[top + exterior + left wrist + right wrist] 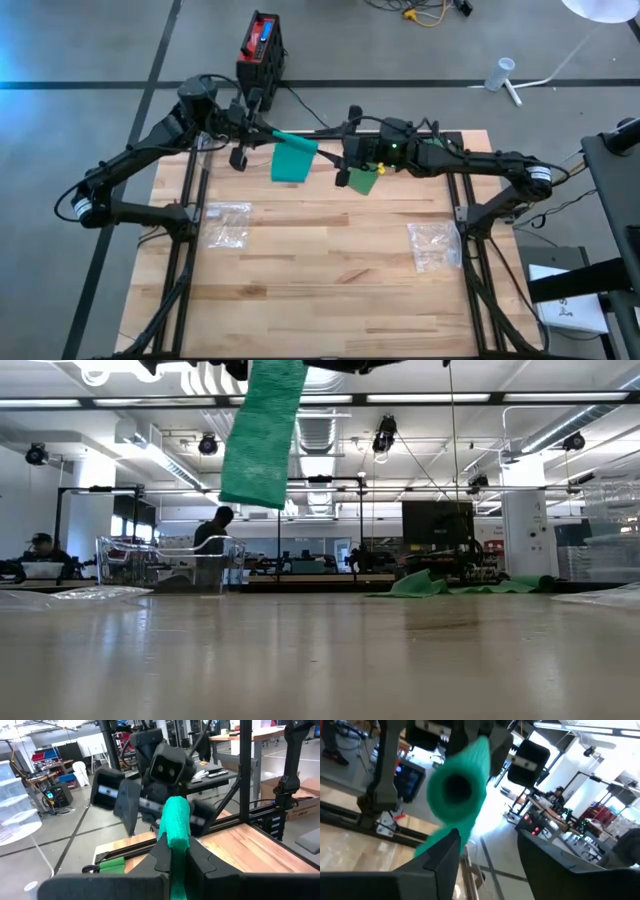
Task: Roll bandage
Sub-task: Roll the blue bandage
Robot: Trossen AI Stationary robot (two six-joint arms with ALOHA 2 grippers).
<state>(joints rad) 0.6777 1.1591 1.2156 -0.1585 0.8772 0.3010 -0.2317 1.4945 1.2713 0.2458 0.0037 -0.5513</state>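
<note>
A green bandage point(293, 160) hangs in the air over the table's far part. Its upper part is wound into a thin roll point(175, 815), and a loose flat length point(265, 435) hangs below it, clear of the table. My left gripper point(266, 133) point(175, 857) is shut on the roll's left end. At the roll's other end my right gripper point(338, 160) point(490, 852) is open. The roll's hollow end point(457, 787) shows just above one of its fingers point(442, 852); whether it touches, I cannot tell. My left gripper pinches the roll's near end point(175, 840) between its two fingers. The fingers come level from the table's left side and lie along the roll, which sticks out past them toward my right gripper. The roll is lifted clear, with the unrolled length hanging slack below it.
Two clear plastic bags point(228, 222) point(435, 245) lie on the wooden table point(320, 300), left and right of its middle. A crumpled green cloth point(362, 181) point(440, 585) lies near the far edge under my right arm. A black and red box point(262, 45) stands on the floor beyond.
</note>
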